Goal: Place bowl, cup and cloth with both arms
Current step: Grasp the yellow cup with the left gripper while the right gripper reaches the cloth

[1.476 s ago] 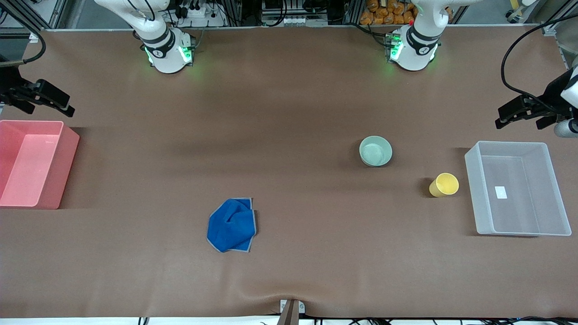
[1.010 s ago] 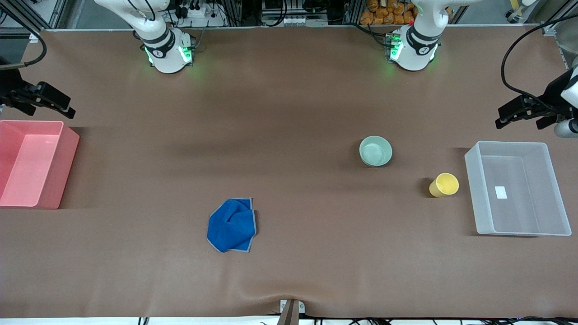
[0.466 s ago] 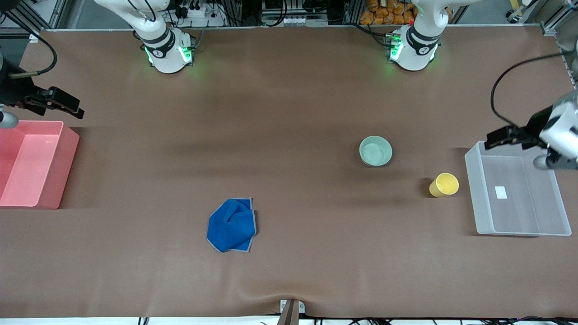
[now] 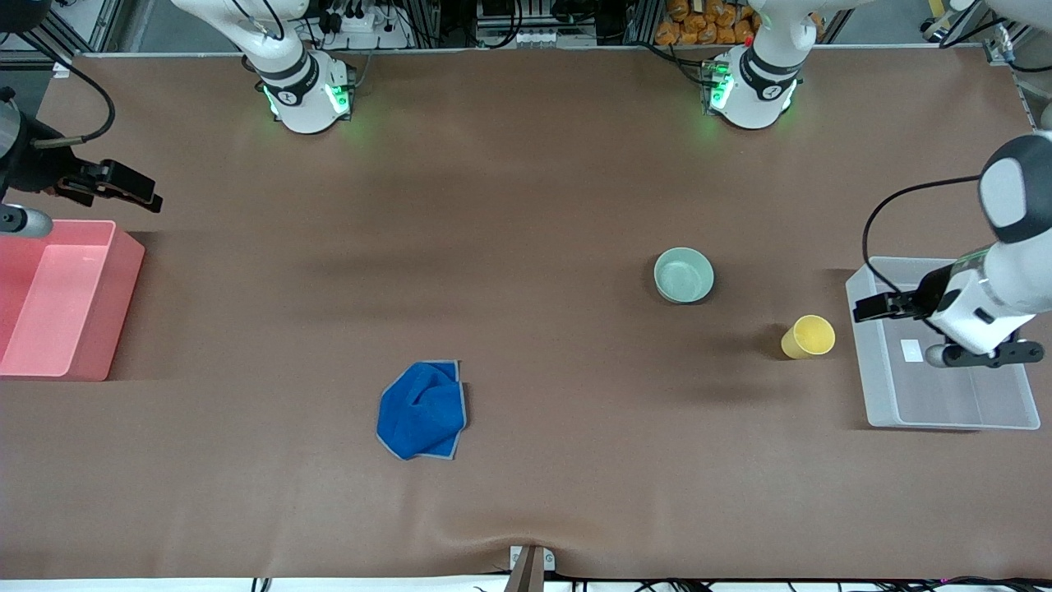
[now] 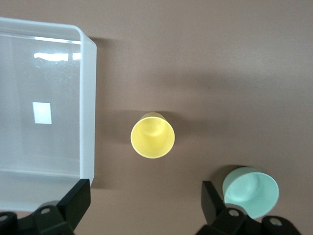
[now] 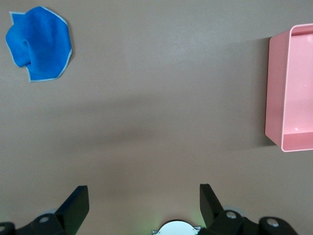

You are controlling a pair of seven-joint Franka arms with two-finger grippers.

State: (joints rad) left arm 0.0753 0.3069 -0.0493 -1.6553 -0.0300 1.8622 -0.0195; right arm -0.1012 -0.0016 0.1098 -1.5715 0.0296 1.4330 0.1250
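Brown matting (image 4: 526, 205) covers the whole table; nothing placed yet by the look of it.

Progress: bowl (image 4: 684, 275), cup (image 4: 809, 337) and cloth (image 4: 422, 409) all sit loose on the mat, none in a bin. All three placements are left to do.

Containers: clear plastic bin (image 4: 861, 353) at the left arm's end holds no task item, only a small white label on its floor. Pink bin (image 4: 123, 271) at the right arm's end is empty.

Left gripper (image 4: 873, 308): up over the clear bin's rim, jaws spread wide, holding nothing. Cup is just beside it on the mat, bowl a little further out toward table centre.

Right gripper (image 4: 131, 191): up over the mat next to the pink bin, jaws wide, empty. Cloth lies well apart from it.
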